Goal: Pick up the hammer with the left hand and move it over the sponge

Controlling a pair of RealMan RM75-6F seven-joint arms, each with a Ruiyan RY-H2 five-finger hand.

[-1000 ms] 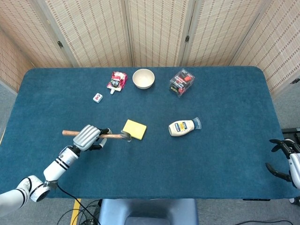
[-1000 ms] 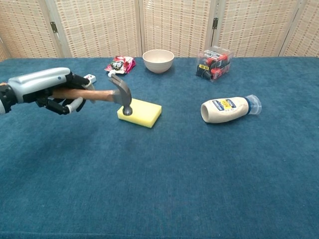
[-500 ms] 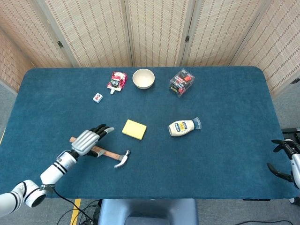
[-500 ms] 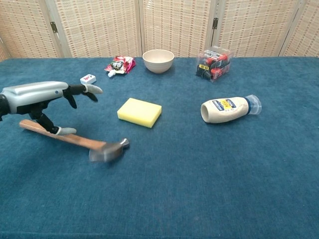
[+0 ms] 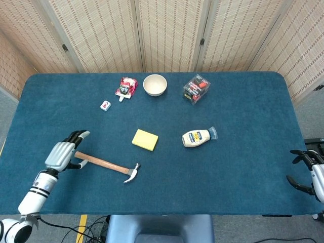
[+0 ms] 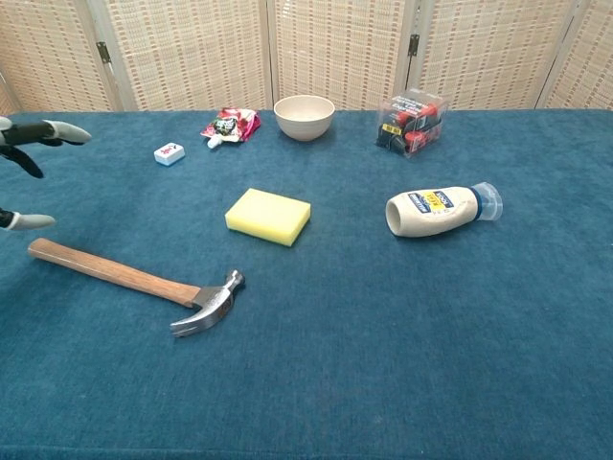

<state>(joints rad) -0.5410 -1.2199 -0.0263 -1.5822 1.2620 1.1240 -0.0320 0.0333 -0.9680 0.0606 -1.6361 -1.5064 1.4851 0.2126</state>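
The hammer [image 5: 107, 165] [image 6: 124, 277], wooden handle and steel head, lies flat on the blue table in front of the yellow sponge [image 5: 145, 139] [image 6: 268, 216], its head pointing right. My left hand [image 5: 64, 154] is open at the handle's left end, fingers spread, holding nothing; in the chest view only its fingertips [image 6: 46, 132] show at the left edge. My right hand [image 5: 309, 169] hangs beside the table's right edge, fingers apart and empty.
A mayonnaise bottle [image 5: 198, 136] lies on its side right of the sponge. At the back stand a white bowl [image 5: 155, 84], a red snack packet [image 5: 126, 87], a clear box [image 5: 196, 88] and a small white tile [image 5: 105, 105].
The hammer left my left hand, dropped from beside the sponge and now lies on the table. The left hand opened and drew back to the left.
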